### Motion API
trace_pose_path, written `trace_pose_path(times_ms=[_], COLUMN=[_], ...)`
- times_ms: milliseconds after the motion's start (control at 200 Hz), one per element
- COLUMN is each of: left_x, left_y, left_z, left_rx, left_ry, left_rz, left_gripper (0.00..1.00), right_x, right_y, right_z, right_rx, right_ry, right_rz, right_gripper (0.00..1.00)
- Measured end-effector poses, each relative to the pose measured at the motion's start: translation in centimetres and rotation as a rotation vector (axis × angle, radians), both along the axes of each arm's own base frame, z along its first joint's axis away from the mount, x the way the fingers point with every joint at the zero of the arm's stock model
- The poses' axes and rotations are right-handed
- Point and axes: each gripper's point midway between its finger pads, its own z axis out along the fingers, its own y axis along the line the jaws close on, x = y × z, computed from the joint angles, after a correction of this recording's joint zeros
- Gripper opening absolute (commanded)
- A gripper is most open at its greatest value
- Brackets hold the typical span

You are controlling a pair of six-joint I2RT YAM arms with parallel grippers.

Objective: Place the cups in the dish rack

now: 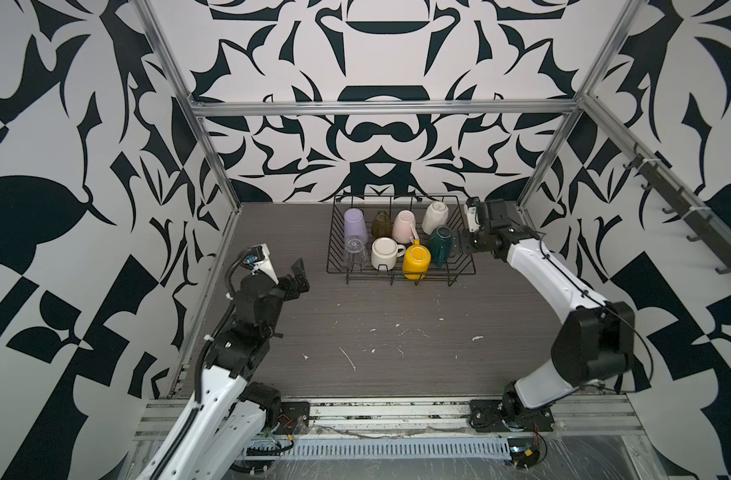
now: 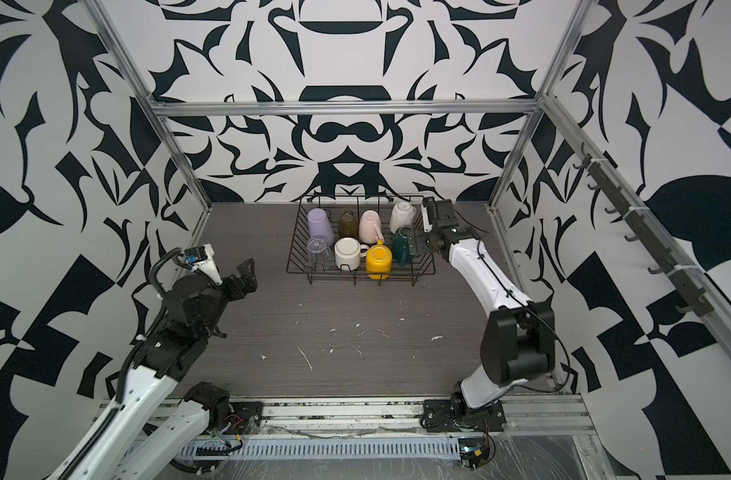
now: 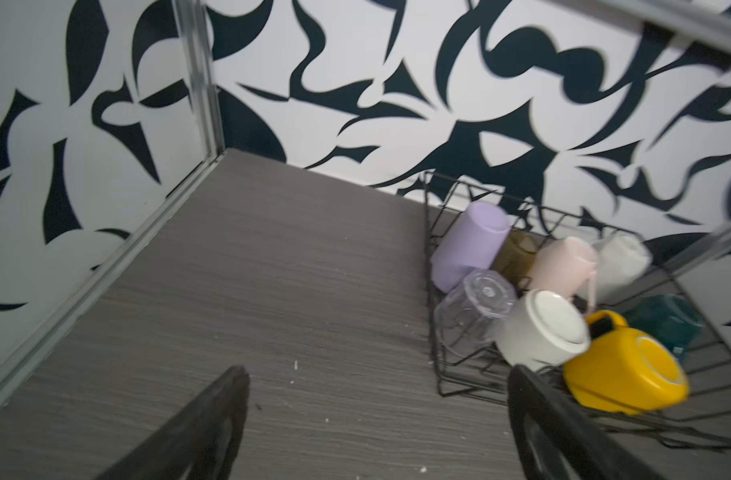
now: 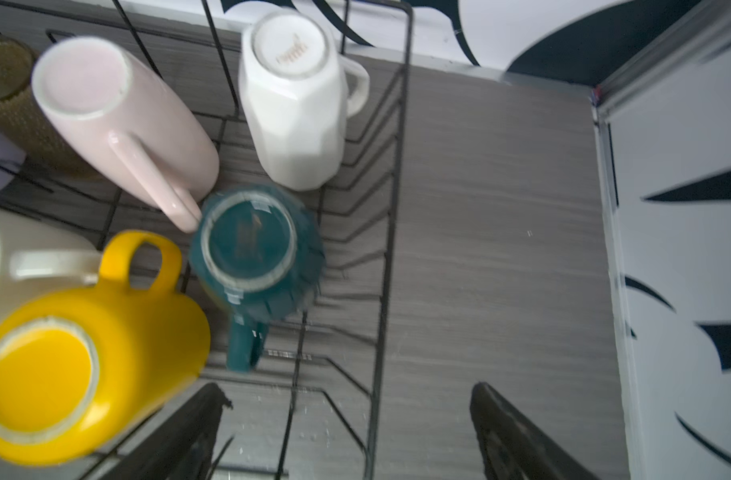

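The right gripper (image 4: 349, 388) has its jaws spread wide and nothing between them. In its wrist view one finger hangs over the inside of the dish rack (image 4: 392, 208) and the other over bare table (image 1: 355, 332), so the jaws straddle the rack's right rim. The dark green mug (image 4: 251, 245) is just to the left of the fingertips and slightly farther back, clear of both. It stands upside down with its base up and its long axis upright, and its handle points to the near side, toward the gripper. The pale pink mug's (image 4: 126, 124) handle reaches it on the left, and the white faceted mug (image 4: 293, 99) sits just behind it at the far right corner.

In both top views the remaining cups fill the rack:
- Far row: lilac tumbler (image 1: 353, 224) and olive glass (image 1: 381, 224).
- Near row: clear glass (image 1: 354, 251), cream mug (image 1: 383, 253) and yellow mug (image 1: 415, 259).

No cup shows on the table, so the loading looks finished.

The left gripper (image 3: 378, 382) is also wide apart and empty. It sits well to the left of the rack, so the right arm is much the nearer one.

What probably remains is the right arm's retreat. With the green mug close on its left and the rim wire under the jaws, the safe way out looks to be up and to the right.
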Motion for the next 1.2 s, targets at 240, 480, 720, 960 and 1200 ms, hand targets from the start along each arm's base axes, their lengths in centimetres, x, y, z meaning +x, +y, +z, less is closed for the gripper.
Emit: trace_pose_path(times_ms=[240,480,720,960,1200], left_x=[2.8,2.9,3.9,6.4,7.4], left_y=[6.8,8.7,9.9,9.5,8.9], left_z=[-6.6,-12.2,-15.7,-15.1,-16.9], left_rx=[0.057,0.181,0.225,0.259,0.283], left_ry=[0.105,0.117,0.122,0.018,0.052], left_rz=[0.257,0.324,0.333,0.291,0.237], left_gripper=[0.99,0.99,0.99,0.99,0.99], right_x=[-4.2,-3.6,-3.0,-2.7,-2.2], right_y=[-2.9,-5.3,-5.4,-4.8,-4.5], right_z=[-3.0,-5.6,-5.1,-4.8,-4.2], right_rx=[-0.013,-0.047,-0.010,0.035,0.054], right_ry=[-0.126,-0.288,-0.514,-0.670,-0.723], right_rz=[-0.113,-0.224,-0.232,-0.203,-0.194], right_gripper=[1.00,1.00,1.00,1.00,1.00])
